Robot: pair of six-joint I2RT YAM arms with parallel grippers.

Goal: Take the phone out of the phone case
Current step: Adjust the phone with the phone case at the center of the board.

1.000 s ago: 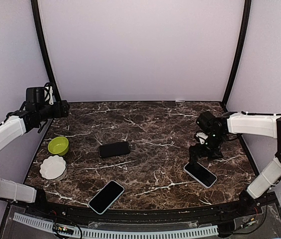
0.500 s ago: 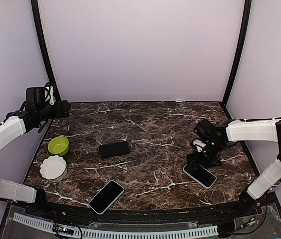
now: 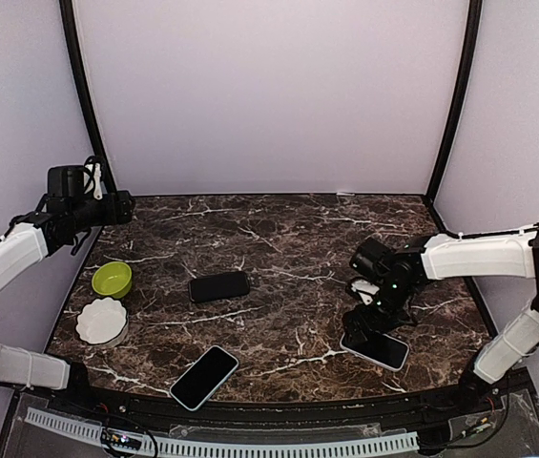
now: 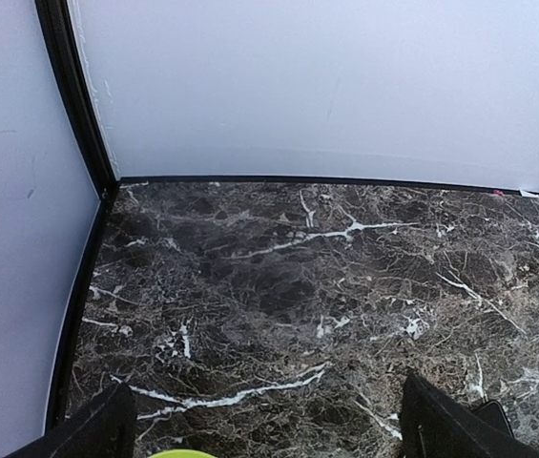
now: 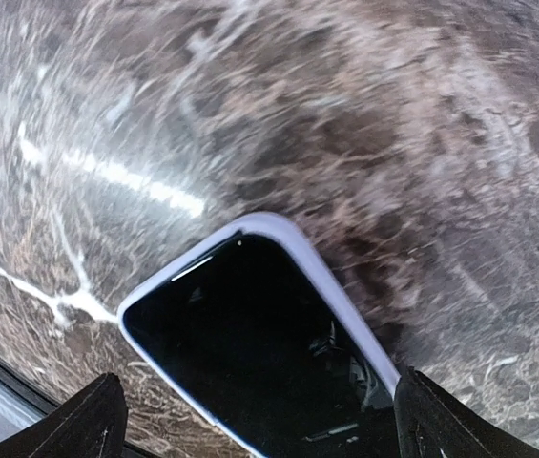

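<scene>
A phone in a pale lavender case [image 3: 376, 349] lies screen up on the marble table at the right, near the front edge. In the right wrist view the phone [image 5: 250, 343] fills the lower middle, its dark screen framed by the case rim. My right gripper [image 3: 368, 315] is low over the phone's far end and open. Its two black fingertips [image 5: 97, 420] stand wide on either side of the phone, gripping nothing. My left gripper [image 3: 122, 207] is raised at the back left, open and empty [image 4: 274, 434].
A black phone or case [image 3: 219, 286] lies at table centre-left. Another phone in a light case [image 3: 204, 377] lies near the front edge. A green bowl [image 3: 112, 279] and a white scalloped dish [image 3: 102, 322] sit at the left. Walls close off the back and both sides.
My right gripper has moved left and down toward the near edge, onto the lavender-cased phone. The phone has slid a little left and nearer. The left arm has barely moved.
</scene>
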